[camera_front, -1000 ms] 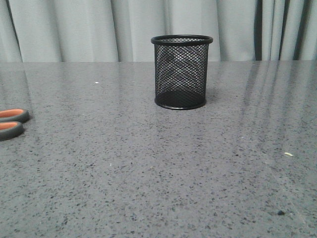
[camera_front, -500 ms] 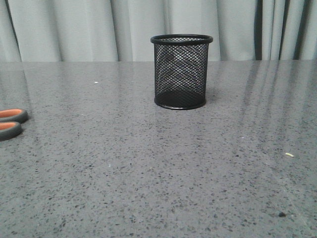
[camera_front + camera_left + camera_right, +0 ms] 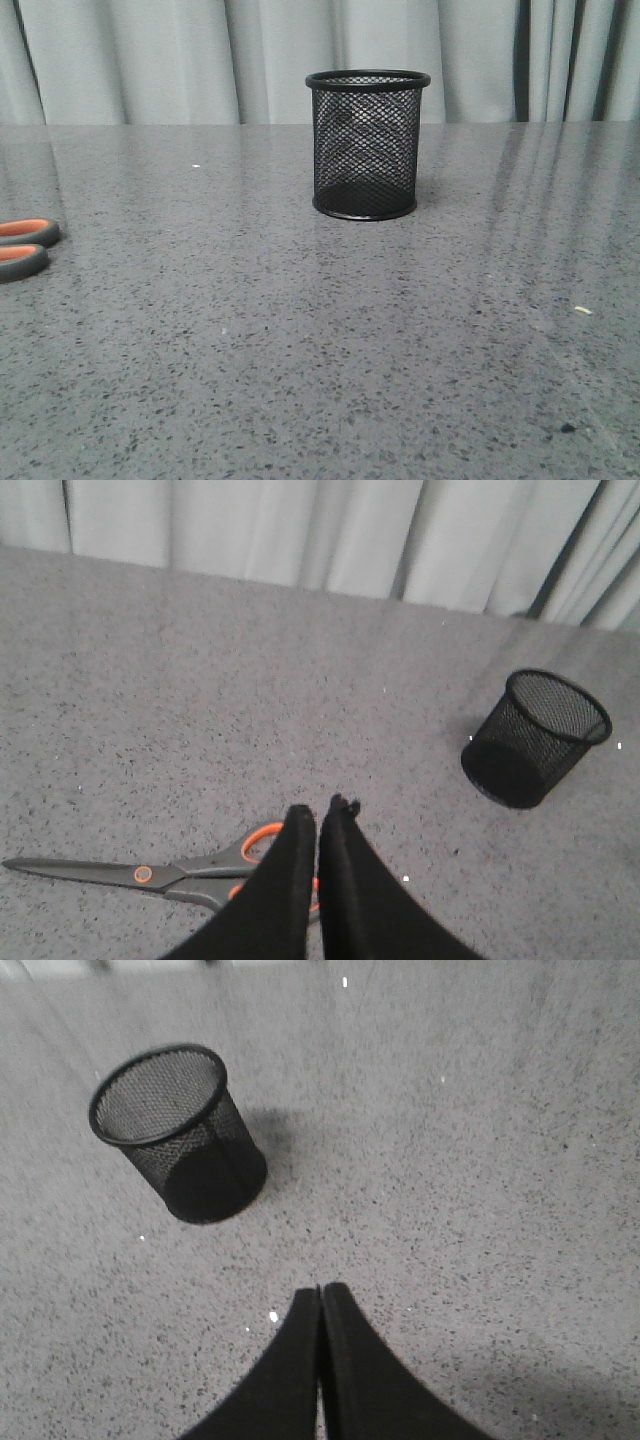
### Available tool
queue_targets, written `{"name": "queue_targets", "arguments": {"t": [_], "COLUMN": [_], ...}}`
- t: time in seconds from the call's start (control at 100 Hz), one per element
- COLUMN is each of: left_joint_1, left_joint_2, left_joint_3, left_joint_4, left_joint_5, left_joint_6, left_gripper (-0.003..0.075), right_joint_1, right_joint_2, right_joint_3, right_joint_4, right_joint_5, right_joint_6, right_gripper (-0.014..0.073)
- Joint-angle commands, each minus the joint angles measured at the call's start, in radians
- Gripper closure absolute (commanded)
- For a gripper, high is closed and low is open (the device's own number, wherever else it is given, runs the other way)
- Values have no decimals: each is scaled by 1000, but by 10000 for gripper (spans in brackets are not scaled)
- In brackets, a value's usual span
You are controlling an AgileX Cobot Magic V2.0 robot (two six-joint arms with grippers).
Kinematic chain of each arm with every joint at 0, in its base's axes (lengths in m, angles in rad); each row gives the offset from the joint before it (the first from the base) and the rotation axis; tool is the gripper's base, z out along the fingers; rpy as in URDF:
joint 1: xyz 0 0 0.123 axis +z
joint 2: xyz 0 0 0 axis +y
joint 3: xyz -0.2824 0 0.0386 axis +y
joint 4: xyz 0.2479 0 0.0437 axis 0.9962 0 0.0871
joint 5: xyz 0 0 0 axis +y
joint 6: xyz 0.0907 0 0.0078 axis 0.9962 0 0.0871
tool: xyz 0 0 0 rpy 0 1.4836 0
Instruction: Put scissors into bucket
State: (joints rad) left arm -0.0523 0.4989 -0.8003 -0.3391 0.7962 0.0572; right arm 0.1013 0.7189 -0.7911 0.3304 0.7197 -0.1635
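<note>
A grey speckled table (image 3: 300,340) ran back to pale curtains (image 3: 150,60). The left gripper (image 3: 318,818) hung with its jaws pressed together on nothing, poised over the scissors' (image 3: 150,872) orange-lined loops, probably lined up for a grasp. The scissors lay flat, well to the left of the bucket (image 3: 366,144) (only their loops reached the front view). The right gripper (image 3: 320,1295), likewise closed and empty, hovered near the bucket, which stood upright and empty.
</note>
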Motion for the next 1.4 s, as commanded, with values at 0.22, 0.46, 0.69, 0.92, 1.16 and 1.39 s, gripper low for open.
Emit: {"name": "queue_targets", "arguments": {"t": [0.22, 0.46, 0.69, 0.92, 1.16, 1.39], "left_joint_1": [-9, -9, -9, -9, -9, -11], "left_joint_2": [175, 232, 265, 333, 544, 774], "left_joint_3": [-140, -140, -144, -188, -332, -494], "left_joint_4": [-57, -109, -109, -109, -66, -20], "left_joint_5": [68, 117, 168, 264, 401, 481], "left_joint_6": [141, 196, 253, 385, 504, 749], "left_gripper": [708, 361, 311, 311, 311, 311], "right_joint_1": [-4, -4, -4, -4, -4, 17], "right_joint_2": [167, 176, 176, 176, 176, 176], "right_joint_3": [-202, -204, -204, -204, -204, -204], "right_joint_4": [-33, -31, -31, -31, -31, -31], "right_joint_5": [126, 158, 171, 165, 163, 158], "right_joint_6": [-48, -60, -62, -62, -62, -62], "right_gripper": [653, 495, 99, 96, 96, 96]}}
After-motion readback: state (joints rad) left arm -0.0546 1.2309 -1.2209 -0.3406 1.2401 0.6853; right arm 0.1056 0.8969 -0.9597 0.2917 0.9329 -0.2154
